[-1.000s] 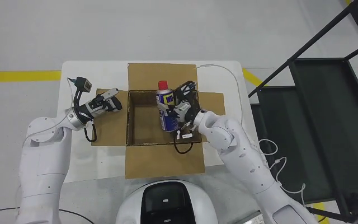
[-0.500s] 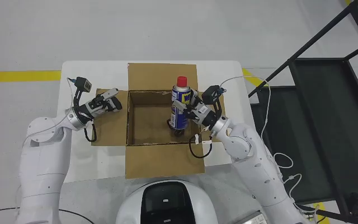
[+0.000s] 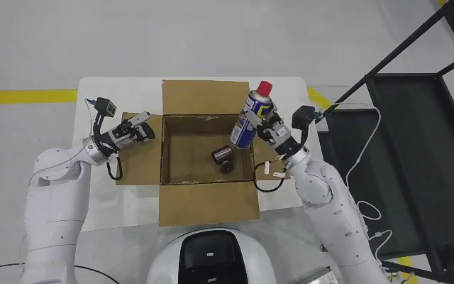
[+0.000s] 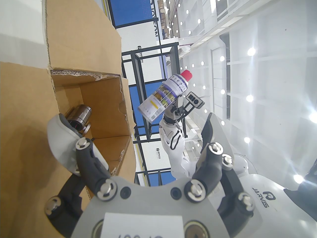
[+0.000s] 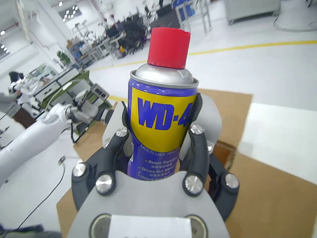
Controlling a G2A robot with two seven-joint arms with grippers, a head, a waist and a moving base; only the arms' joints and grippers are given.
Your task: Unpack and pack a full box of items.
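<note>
The box (image 3: pixel 190 157) sits open on the worktop (image 3: pixel 128 92) between your two tools, its flaps spread flat so nothing blocks a lift straight out. Your right tool (image 3: pixel 261 129) is clamped on the upper body of the spray can (image 3: pixel 250 117), which hangs in the air over the box's right edge, clear of the walls. That high grip leaves the red cap free and, I judge, lets the base touch down first when you set the can on the worktop. The can leans, with its cap farther from the box than its base, so you will likely want it upright before release or it could topple. Below that tool, toward the middle of the box, a small metal cylinder (image 3: pixel 224 157) lies on its side on the box floor, apart from the can. Your left tool (image 3: pixel 144 128) is spread wide and empty over the left flap, just outside the box wall and well apart from the can. I take that as a waiting spot, out of the right arm's way.
</note>
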